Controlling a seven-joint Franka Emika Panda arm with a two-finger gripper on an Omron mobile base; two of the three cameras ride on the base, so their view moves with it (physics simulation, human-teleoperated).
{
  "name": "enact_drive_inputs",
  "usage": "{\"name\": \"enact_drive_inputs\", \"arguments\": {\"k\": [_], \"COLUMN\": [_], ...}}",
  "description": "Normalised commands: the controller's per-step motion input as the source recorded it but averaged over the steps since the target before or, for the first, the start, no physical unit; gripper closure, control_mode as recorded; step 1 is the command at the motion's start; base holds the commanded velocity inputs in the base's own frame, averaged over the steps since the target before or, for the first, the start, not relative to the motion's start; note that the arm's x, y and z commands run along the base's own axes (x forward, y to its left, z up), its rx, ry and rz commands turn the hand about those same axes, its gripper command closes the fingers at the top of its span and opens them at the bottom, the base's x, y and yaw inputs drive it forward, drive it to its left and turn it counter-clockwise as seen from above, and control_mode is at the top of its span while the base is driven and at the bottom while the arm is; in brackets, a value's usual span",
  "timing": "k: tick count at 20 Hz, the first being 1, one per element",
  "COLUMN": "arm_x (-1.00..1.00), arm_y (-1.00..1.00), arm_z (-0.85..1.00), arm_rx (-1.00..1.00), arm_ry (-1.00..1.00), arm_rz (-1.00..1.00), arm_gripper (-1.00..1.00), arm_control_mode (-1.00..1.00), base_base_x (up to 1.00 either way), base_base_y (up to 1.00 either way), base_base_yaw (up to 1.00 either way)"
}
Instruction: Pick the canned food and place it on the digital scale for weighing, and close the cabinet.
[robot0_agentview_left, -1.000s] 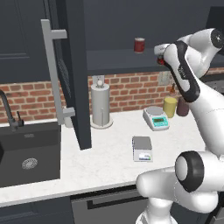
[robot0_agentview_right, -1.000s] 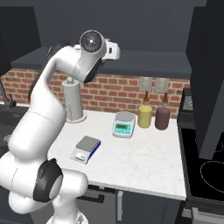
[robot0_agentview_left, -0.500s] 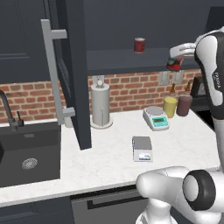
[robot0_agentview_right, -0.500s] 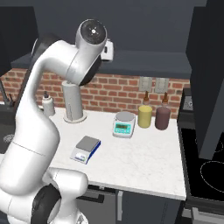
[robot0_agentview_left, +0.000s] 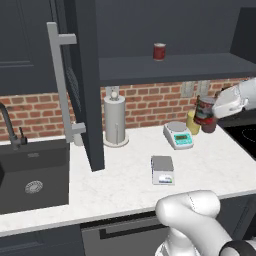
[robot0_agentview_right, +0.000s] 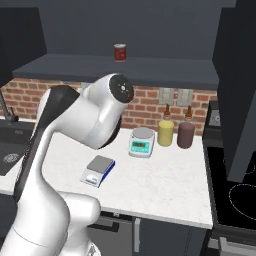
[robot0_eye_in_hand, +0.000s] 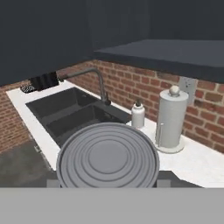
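end effector (robot0_agentview_left: 212, 111) clamped on the canned food (robot0_agentview_left: 204, 110), carried in air over the tabletop's (robot0_agentview_left: 130, 172) right end, well apart from the digital scale (robot0_agentview_left: 162, 169). rigid tin, probably weighty, smooth sides; grip mid-wall, keep upright.

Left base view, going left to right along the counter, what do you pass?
Sink → open cabinet door → paper towel holder → grey scale → white scale → held can.
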Motion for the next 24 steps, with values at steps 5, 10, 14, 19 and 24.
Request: {"name": "enact_drive_inputs", "arguments": {"k": [5,10,14,19,24], "arm_x": [-0.07,0.65,0.93,0.61,0.6], "arm_y": [0.23,-0.03,-0.28,-0.04,0.0], "arm_z": [-1.0,-1.0,-0.97,-0.86,-0.31], "arm_rx": [-0.07,-0.03,0.0,0.0,0.0], "arm_ry": [0.03,0.0,-0.07,-0.11,0.0], "arm_rz": [0.61,0.55,0.36,0.2,0.01], "arm_gripper": [1.0,1.0,1.0,1.0,1.0], "arm_control_mode": [-1.0,-1.0,-1.0,-1.0,-1.0], "base_base_x": [0.0,0.0,0.0,0.0,0.0], "base_base_y": [0.0,0.0,0.0,0.0,0.0], "base_base_yaw": [0.0,0.0,0.0,0.0,0.0]}}
